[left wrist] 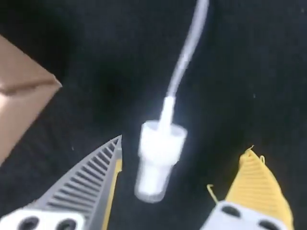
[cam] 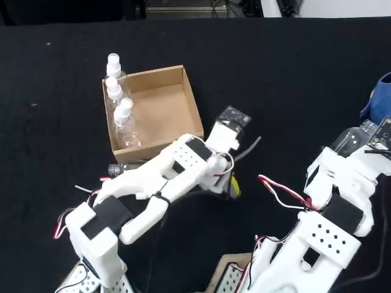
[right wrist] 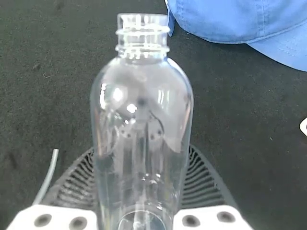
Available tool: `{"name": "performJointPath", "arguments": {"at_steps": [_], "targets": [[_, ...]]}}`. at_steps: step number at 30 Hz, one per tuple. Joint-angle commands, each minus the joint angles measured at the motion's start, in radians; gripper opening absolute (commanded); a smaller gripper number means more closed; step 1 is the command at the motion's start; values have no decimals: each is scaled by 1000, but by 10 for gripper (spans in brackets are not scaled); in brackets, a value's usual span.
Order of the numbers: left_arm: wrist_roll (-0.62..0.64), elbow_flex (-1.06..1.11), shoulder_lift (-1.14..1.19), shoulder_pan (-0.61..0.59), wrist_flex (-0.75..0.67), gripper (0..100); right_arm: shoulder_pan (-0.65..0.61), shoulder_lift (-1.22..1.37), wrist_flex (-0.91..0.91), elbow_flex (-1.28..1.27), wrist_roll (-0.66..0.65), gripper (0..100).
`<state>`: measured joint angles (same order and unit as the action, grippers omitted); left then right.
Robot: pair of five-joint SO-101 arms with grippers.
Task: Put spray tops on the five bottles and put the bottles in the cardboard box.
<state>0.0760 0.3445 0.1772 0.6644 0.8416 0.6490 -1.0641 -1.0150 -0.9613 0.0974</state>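
While the right claw (right wrist: 139, 184) stands clamped round a clear plastic bottle (right wrist: 141, 120), the left claw (left wrist: 183, 146) hangs spread over a white plastic spray top (left wrist: 158, 158) lying on the black table (cam: 293, 79) off the near right corner of the brown cardboard box (cam: 194, 110). The top looks light and stiff, its tube floppy; I'd pinch the collar. The left wrist view shows nothing touching it; the high view adds three capped bottles (cam: 125, 125) along the box's left wall.
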Motion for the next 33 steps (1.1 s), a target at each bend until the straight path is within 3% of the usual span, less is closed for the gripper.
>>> {"name": "performJointPath", "arguments": {"at_steps": [1, 4, 9, 14, 15, 24, 33], "targets": [[-101, 8, -74, 2, 28, 245, -17, -22, 31, 8, -11, 14], [-138, 22, -63, -13, 11, 245, -17, -22, 31, 8, -11, 14], [-176, 131, -74, -10, -166, 228, -17, -22, 31, 8, -11, 14], [-176, 142, -74, 44, -183, 27, -17, -22, 31, 8, -11, 14], [-175, 145, -74, 53, -181, 28, -17, -22, 31, 8, -11, 14], [-180, 79, -75, 51, 60, 30, -17, -19, 31, 8, -11, 15], [-281, 104, -132, 4, 158, 30, -17, -19, 31, 13, -11, 15]]}}
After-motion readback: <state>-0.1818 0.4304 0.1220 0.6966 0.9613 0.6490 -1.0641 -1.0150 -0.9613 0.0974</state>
